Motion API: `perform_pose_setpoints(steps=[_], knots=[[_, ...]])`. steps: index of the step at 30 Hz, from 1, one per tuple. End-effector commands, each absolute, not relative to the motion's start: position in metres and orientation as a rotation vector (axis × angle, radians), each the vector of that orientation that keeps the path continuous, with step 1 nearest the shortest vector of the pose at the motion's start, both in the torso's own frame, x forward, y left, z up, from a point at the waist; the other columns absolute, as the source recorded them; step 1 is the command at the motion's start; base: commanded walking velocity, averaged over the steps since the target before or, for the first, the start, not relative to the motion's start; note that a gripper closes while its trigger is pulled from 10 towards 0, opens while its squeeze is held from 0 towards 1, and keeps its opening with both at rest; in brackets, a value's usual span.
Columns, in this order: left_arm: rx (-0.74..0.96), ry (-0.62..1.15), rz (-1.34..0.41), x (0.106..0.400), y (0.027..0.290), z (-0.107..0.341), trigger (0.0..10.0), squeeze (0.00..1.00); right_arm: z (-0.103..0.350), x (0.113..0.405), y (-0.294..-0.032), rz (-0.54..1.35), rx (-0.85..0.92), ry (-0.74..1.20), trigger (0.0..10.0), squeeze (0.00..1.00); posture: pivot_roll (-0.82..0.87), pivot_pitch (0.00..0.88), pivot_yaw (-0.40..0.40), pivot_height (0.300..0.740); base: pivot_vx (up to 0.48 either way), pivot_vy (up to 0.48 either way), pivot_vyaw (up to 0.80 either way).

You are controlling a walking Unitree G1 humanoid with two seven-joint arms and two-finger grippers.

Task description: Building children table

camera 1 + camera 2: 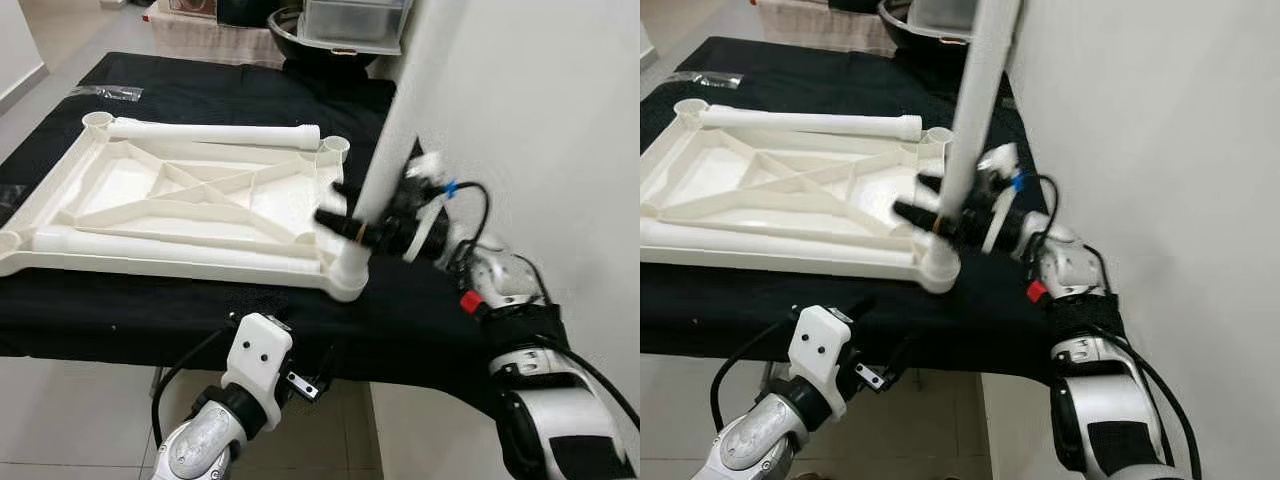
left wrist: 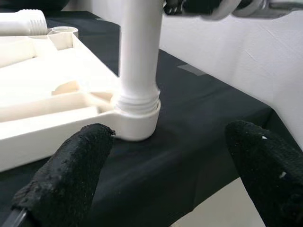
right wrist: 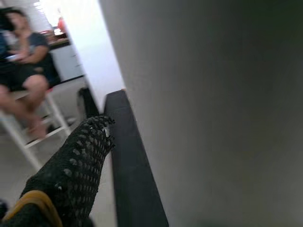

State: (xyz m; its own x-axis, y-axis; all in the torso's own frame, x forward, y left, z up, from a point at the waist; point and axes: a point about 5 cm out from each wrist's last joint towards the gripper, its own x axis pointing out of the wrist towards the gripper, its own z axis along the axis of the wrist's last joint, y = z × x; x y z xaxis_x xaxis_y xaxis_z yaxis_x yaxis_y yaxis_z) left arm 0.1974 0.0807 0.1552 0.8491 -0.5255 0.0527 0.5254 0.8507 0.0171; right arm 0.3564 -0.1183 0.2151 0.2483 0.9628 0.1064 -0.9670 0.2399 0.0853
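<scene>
A white plastic table top (image 1: 150,262) lies upside down on the black-covered table (image 1: 420,310). One white leg (image 1: 400,110) stands upright in the near right corner socket (image 1: 345,280). My right gripper (image 1: 350,225) is open around this leg just above the socket. Two more legs lie on the top, one along the far edge (image 1: 215,132) and one along the near edge (image 1: 150,245). My left gripper (image 2: 170,137) is open, at the table's front edge, facing the socket (image 2: 137,123) with nothing between its fingers (image 2: 71,165).
A white wall (image 1: 540,100) runs close along the table's right side. A clear plastic box (image 1: 355,20) and a dark bowl (image 1: 295,35) stand at the back. A person (image 3: 23,56) sits on a chair in the right wrist view.
</scene>
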Motion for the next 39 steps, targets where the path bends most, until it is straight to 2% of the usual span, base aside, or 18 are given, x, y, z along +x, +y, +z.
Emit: perform_pose_setpoints(steps=[1,2,5,10,11,12,16,18,21,22,23,24,25,28,33,34,35,39], knots=[[-0.006,-0.055,-0.554,0.195,0.08,0.154,10.0,0.0,0.215,0.356,-0.107,1.374,0.112,-0.019,7.5,0.0,0.13,0.109,-0.142,0.74,0.0,0.0,0.0],[-0.006,-0.054,-0.555,0.195,0.08,0.154,10.0,0.0,0.216,0.359,-0.101,1.355,0.11,-0.027,0.0,0.0,0.13,0.109,-0.142,0.74,0.0,0.0,0.0],[-0.006,-0.054,-0.556,0.195,0.079,0.154,10.0,0.0,0.217,0.361,-0.095,1.344,0.116,-0.029,0.0,0.0,0.13,0.109,-0.142,0.74,0.0,0.0,0.0],[-0.006,-0.053,-0.552,0.195,0.08,0.154,10.0,0.0,0.218,0.368,-0.097,1.175,0.077,-0.107,0.0,0.0,0.13,0.11,-0.143,0.74,0.0,0.0,0.0],[-0.006,-0.052,-0.555,0.195,0.079,0.154,10.0,0.0,0.21,0.382,-0.104,0.909,0.123,-0.049,0.0,0.0,0.12,0.106,-0.141,0.74,0.0,0.0,0.0],[-0.006,-0.052,-0.557,0.195,0.079,0.154,10.0,0.0,0.205,0.388,-0.11,0.76,0.145,-0.026,0.0,0.0,0.12,0.106,-0.141,0.74,0.0,0.0,0.0],[-0.005,-0.052,-0.559,0.196,0.079,0.153,10.0,0.0,0.202,0.393,-0.119,0.579,0.161,-0.018,0.0,0.0,0.12,0.104,-0.138,0.74,0.0,0.0,0.0],[-0.004,-0.052,-0.56,0.196,0.079,0.153,10.0,0.0,0.197,0.398,-0.137,0.248,0.19,-0.013,0.0,0.0,0.12,0.101,-0.135,0.74,0.0,0.0,0.0],[-0.004,-0.052,-0.56,0.196,0.079,0.153,10.0,0.0,0.197,0.398,-0.137,0.248,0.19,-0.013,0.0,0.0,0.12,0.101,-0.135,0.74,0.0,0.0,0.0],[-0.004,-0.052,-0.56,0.196,0.079,0.153,10.0,0.0,0.194,0.398,-0.146,0.111,0.19,-0.005,0.0,0.0,0.12,0.101,-0.135,0.74,0.0,0.0,0.0],[-0.004,-0.052,-0.56,0.196,0.079,0.153,10.0,0.0,0.194,0.398,-0.146,0.111,0.19,-0.005,0.0,0.0,0.12,0.101,-0.135,0.74,0.0,0.0,0.0],[-0.002,-0.052,-0.56,0.196,0.079,0.153,10.0,0.0,0.19,0.395,-0.154,-0.054,0.201,0.014,0.0,0.0,0.12,0.101,-0.136,0.74,0.0,0.0,0.0],[-0.002,-0.052,-0.56,0.196,0.079,0.153,10.0,0.0,0.19,0.395,-0.154,-0.054,0.201,0.014,0.0,0.0,0.12,0.101,-0.136,0.74,0.0,0.0,0.0],[0.0,-0.051,-0.56,0.196,0.08,0.153,10.0,0.0,0.179,0.379,-0.152,-0.37,0.23,0.063,0.0,0.0,0.12,0.099,-0.136,0.74,0.0,0.0,0.0],[0.001,-0.05,-0.56,0.196,0.079,0.152,10.0,0.0,0.179,0.376,-0.144,-0.405,0.223,0.067,0.0,0.0,0.12,0.094,-0.138,0.74,0.0,0.0,0.0],[0.0,-0.05,-0.56,0.196,0.079,0.152,10.0,0.0,0.182,0.377,-0.139,-0.385,0.234,0.043,10.0,0.0,0.12,0.094,-0.137,0.74,0.0,0.0,0.0],[0.0,-0.048,-0.559,0.196,0.079,0.152,10.0,0.0,0.188,0.378,-0.134,-0.318,0.248,-0.004,10.0,1.0,0.12,0.096,-0.138,0.74,0.0,0.0,0.0],[-0.002,-0.046,-0.561,0.196,0.079,0.151,10.0,0.0,0.201,0.383,-0.137,-0.258,0.261,-0.093,10.0,1.0,0.11,0.097,-0.138,0.74,0.0,0.0,0.0]])
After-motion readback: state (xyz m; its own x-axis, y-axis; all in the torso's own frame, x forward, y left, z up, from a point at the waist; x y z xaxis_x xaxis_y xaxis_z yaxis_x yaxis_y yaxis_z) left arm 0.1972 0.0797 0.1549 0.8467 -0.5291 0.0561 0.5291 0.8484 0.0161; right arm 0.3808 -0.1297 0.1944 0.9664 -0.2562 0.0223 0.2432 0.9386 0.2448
